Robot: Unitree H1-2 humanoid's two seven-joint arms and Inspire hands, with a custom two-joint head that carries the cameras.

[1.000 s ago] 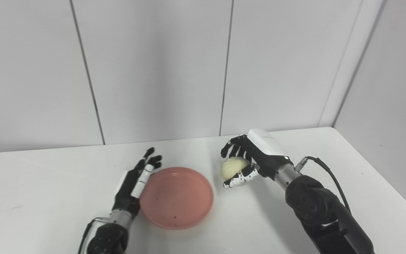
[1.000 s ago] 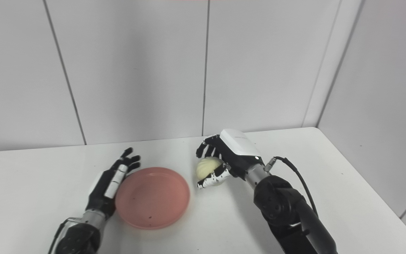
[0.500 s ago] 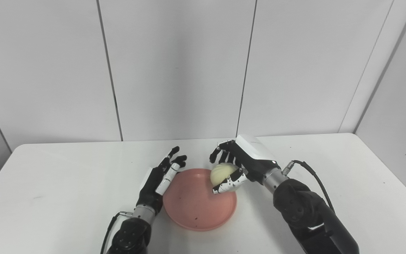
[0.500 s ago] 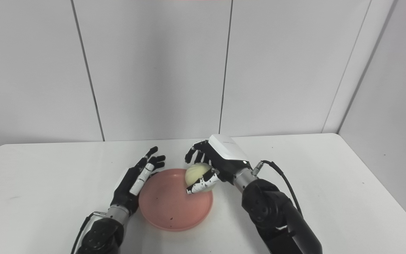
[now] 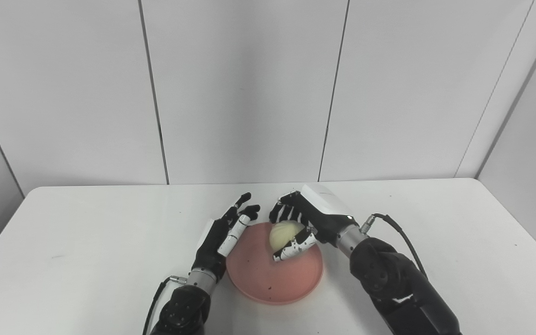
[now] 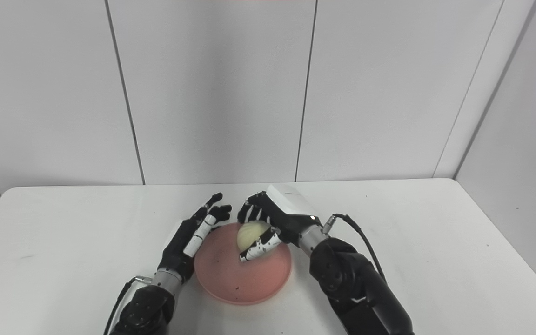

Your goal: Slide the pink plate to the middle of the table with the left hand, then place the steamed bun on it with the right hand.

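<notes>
Pink plate, a few dark specks on its surface. Steamed bun pale cream-yellow. Table white. Right hand: black fingers, white back cover, thumb mottled black and white. Left hand: black with white segments. Black cable at right wrist. Wall panels light grey, dark seams.
</notes>
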